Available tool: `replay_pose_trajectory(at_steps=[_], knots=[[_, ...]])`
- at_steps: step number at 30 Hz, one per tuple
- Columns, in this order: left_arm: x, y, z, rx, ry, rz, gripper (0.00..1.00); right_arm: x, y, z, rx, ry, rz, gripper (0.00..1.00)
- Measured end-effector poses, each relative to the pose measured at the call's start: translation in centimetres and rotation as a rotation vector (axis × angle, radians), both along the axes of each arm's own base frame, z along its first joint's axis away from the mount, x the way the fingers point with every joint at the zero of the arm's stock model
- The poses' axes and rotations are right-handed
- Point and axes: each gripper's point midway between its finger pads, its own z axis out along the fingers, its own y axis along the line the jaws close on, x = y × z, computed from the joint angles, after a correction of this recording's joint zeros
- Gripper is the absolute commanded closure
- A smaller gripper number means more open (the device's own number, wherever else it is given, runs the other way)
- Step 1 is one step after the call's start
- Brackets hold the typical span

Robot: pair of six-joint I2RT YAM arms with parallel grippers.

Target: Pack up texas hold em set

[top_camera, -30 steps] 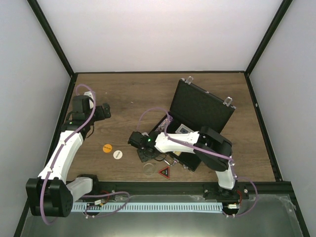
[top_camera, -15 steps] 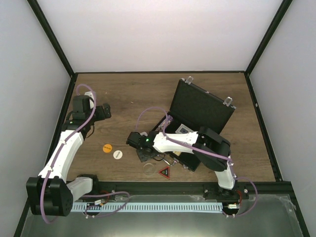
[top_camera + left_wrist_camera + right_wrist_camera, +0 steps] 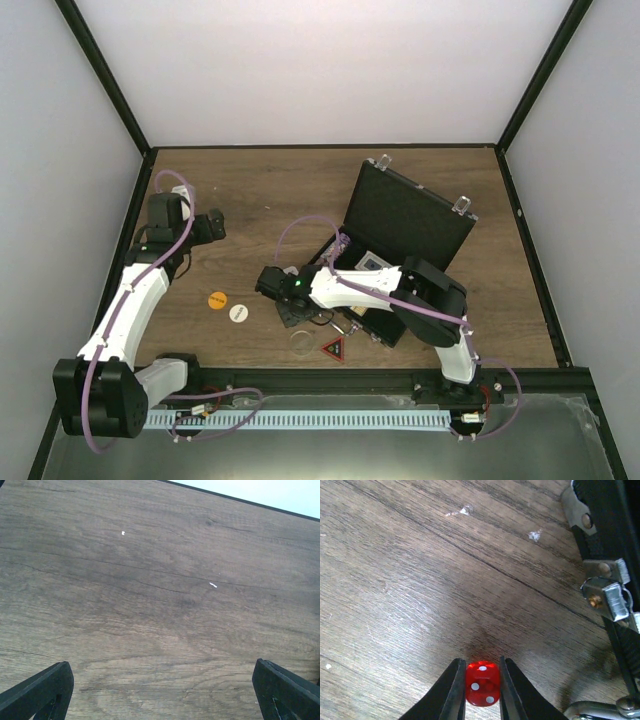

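A brown wood-grain table sits inside plain white walls with black corner posts. Small white specks lie on the boards, two well apart in the left wrist view and two more in the right wrist view. A white slotted strip runs along the near edge, a grey metal sheet below it in the top view

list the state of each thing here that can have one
right gripper: shut on a small red die with white pips
left gripper: open, holding nothing
small black hinged case with silver latches: open, lid tilted back
round orange chip: lying flat, outside the case
round white chip: lying flat, outside the case
red-black triangle: lying flat, outside the case
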Motion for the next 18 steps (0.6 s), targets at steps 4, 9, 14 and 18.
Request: replay_pose_trajectory(at_steps=[4,9,14,18], knots=[[0.00,-0.05,0.00,-0.002,0.000,-0.002,0.00,0.00,0.00,0.00,0.000,0.000,0.000,0.82],[0.00,-0.06,-0.01,-0.002,0.000,-0.003,0.00,-0.03,-0.02,-0.02,-0.002,0.000,0.001,0.85],[0.00,-0.07,-0.04,-0.002,0.001,-0.003,0.00,-0.05,0.03,0.01,-0.001,0.000,0.005,0.92],[0.00,-0.06,-0.04,-0.002,0.001,-0.003,0.00,-0.05,0.04,0.03,-0.001,-0.001,0.006,0.94]])
